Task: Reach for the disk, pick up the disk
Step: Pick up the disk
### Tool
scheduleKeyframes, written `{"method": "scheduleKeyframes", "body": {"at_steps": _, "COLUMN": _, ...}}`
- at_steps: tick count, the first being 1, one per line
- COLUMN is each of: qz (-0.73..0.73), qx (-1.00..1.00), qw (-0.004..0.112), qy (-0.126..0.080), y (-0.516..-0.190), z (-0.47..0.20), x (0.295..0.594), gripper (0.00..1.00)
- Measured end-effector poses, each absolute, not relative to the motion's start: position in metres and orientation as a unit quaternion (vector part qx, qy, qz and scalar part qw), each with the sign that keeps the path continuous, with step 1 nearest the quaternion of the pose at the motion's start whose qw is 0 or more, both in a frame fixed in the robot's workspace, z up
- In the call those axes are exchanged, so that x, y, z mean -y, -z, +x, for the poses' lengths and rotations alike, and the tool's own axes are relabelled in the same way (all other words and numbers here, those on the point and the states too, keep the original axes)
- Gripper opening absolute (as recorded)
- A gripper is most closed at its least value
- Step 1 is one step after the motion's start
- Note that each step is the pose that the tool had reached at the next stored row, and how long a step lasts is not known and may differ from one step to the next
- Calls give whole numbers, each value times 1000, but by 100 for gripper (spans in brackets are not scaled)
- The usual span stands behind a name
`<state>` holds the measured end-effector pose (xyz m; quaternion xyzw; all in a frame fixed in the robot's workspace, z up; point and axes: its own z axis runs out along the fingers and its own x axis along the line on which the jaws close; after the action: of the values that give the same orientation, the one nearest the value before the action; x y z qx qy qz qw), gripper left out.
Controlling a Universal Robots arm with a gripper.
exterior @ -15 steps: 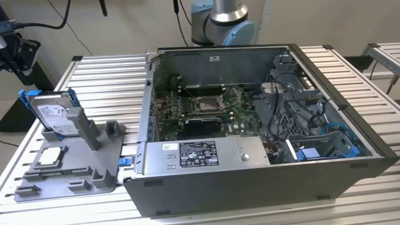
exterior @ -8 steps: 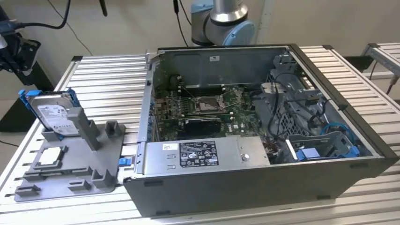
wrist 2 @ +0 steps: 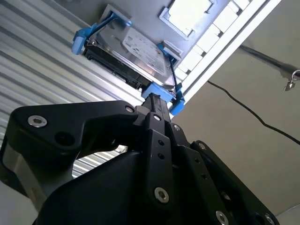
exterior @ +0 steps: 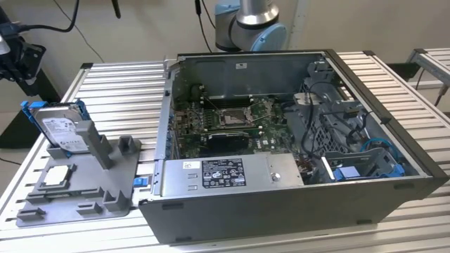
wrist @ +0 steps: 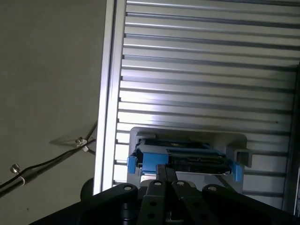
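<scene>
The disk, silver with a white label and a blue frame, stands on edge in a slot at the back of a grey holder, at the exterior view's left. Both wrist views show the disk just beyond my black gripper. The fingers are pressed together with nothing between them, and their tips point at the blue frame's edge. In the exterior view the gripper's black body hangs above and to the left of the disk, apart from it.
A small square silver chip lies on the same holder in front of the disk. An open computer case takes up the middle and right of the slatted aluminium table. Black cables run over the floor beside the table.
</scene>
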<state>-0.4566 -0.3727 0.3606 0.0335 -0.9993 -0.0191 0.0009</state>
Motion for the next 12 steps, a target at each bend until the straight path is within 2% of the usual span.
{"method": "scheduleKeyframes", "body": {"at_steps": 12, "qz": 114, "qx": 993, "qw": 2, "qy": 19, "y": -361, "z": -457, "x": 373, "gripper": 0}}
